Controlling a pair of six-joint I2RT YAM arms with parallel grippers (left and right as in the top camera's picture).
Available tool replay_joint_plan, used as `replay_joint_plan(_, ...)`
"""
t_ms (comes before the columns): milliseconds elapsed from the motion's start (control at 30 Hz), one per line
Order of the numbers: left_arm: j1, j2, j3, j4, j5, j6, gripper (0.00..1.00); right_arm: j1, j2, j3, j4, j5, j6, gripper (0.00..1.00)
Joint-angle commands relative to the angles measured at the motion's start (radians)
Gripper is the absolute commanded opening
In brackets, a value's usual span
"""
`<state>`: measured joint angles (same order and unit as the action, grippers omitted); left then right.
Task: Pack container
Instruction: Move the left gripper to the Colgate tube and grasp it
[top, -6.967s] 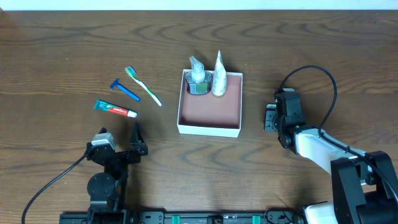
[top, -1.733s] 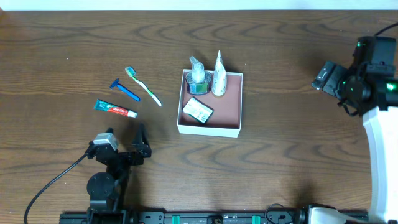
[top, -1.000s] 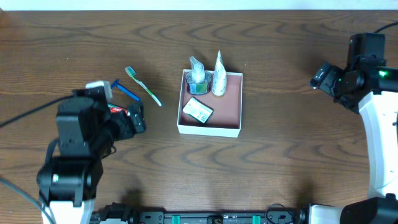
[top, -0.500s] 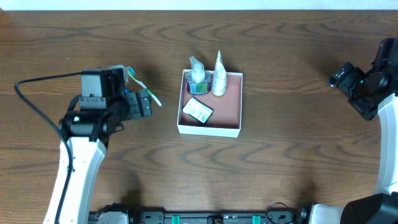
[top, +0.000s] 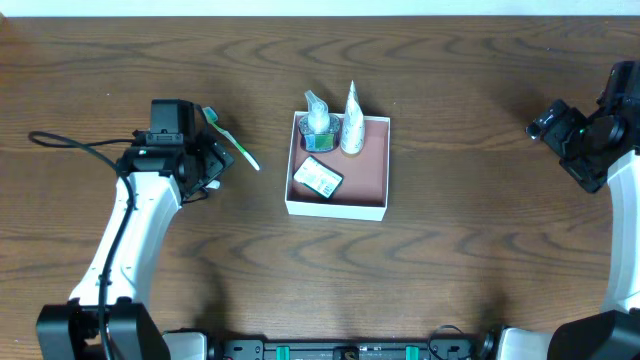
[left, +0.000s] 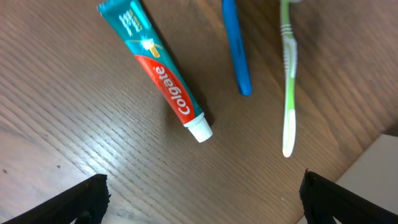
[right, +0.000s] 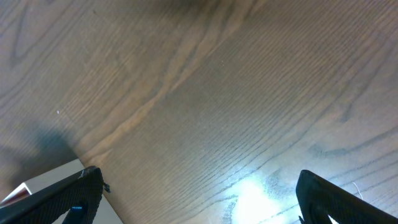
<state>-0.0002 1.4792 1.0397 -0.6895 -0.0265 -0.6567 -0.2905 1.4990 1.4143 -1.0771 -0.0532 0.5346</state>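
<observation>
1. The container (top: 362, 170) sits near the middle of the tabletop (top: 450, 260). It is a square shallow box with white walls and a reddish-brown inside.
2. Against the far wall of the container, a small pump bottle (top: 318, 125) and a white tube (top: 351, 125) stand upright, close side by side.
3. A green-white packet (top: 320, 178) lies flat on the container's floor, just in front of the bottle, a little turned.
4. On the left arm's side of the container, a green-white toothbrush (left: 288, 81) lies nearest to it. A blue razor (left: 236, 46) comes next, and a toothpaste tube (left: 163, 84) lies farthest out. None of the three touches another.
5. The toothpaste tube has its white cap turned toward the container.
6. The left pincer (left: 203, 180) hangs above these three things, beside the container. Its jaws are spread wide and it holds nothing.
7. The right pincer (right: 198, 177) is well apart from the container on the other side, over bare wood. Its jaws are also spread wide and empty.
</observation>
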Motion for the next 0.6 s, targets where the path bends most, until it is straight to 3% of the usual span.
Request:
replay_joint_plan(0,0.003,0.029,0.013,0.019,-0.008,-0.056,0.98,-0.004,0.006,0.009,0.0,-0.004,0.014,0.99)
replay_joint_plan(233,0.028,0.109,0.013,0.066,0.031,-0.187,0.98,-0.004,0.006,0.009,0.0,-0.004,0.014,0.99)
replay_joint_plan(400,0.079,0.203,0.019,0.104,0.161,-0.179,0.96,-0.004,0.006,0.009,0.0,-0.004,0.014,0.99)
replay_joint_plan(567,0.109,0.303,0.072,0.066,0.183,-0.095,0.96,-0.004,0.006,0.009,0.0,-0.004,0.014,0.99)
